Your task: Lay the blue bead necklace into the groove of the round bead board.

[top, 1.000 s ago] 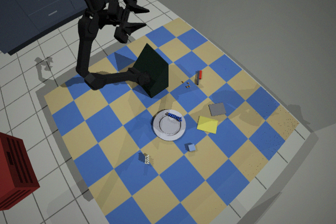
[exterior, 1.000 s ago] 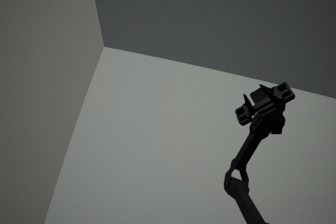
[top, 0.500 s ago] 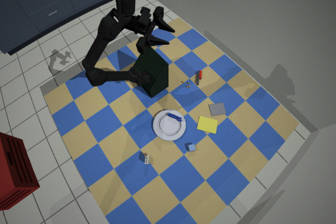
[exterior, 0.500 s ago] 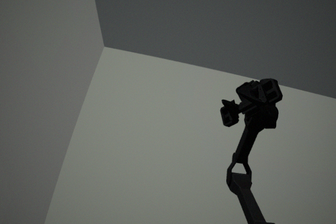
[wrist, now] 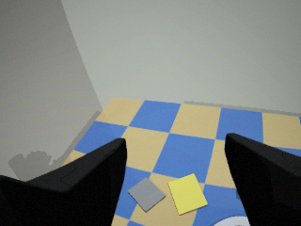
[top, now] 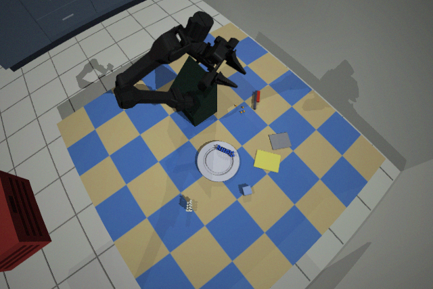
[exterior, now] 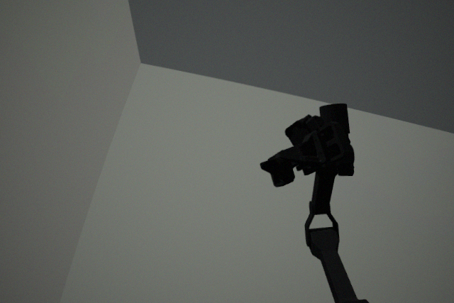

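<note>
The round bead board [top: 204, 169] [wrist: 230, 220] is a white disc with a ring groove, lying on the checkered table in the top view; only its rim shows in the wrist view. The blue bead necklace [top: 224, 150] lies bunched in a short row on the board's upper right part, across the groove line. My gripper [top: 241, 80] [wrist: 176, 145] is open and empty, raised in the air above the back of the table, away from the necklace. In the exterior view the arm shows dark against the wall, and its fingertips are hard to make out.
A dark green block [top: 206, 103] stands by the arm's base. Small orange bits [top: 241, 112] and a red and black item [top: 256, 98] lie to the right. A grey square [top: 279, 140] [wrist: 147, 194], a yellow square [top: 267, 160] [wrist: 187, 194], a light blue cube [top: 246, 190] and white beads [top: 189, 205] lie around the board.
</note>
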Motion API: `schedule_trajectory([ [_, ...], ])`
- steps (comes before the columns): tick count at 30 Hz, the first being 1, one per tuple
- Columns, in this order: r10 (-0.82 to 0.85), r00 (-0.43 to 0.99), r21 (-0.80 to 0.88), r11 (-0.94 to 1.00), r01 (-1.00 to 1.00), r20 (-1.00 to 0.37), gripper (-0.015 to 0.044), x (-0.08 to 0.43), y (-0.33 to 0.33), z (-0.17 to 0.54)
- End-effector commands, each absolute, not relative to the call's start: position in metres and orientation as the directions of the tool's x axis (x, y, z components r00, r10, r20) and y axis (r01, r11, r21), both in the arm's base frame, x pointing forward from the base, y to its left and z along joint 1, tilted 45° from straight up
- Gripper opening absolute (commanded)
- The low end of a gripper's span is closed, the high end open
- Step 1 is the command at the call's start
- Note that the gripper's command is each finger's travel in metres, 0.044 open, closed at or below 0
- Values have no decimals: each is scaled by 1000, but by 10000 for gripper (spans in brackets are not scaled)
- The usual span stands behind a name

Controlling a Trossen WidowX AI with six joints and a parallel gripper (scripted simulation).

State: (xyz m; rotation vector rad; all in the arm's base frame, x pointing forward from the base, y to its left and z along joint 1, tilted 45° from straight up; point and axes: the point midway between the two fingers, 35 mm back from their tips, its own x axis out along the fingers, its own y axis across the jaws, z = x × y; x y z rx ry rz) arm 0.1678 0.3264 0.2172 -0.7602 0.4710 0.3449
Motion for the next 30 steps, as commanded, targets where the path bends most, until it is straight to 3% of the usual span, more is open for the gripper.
schedule_trajectory([
  [1,71,836,-594,672,-443,-544,250,184,317,202],
  [16,-208,759,-684,618,-386,-617,250,250,252,133],
  [30,-445,598,-729,555,-401,-667,250,286,170,72],
])
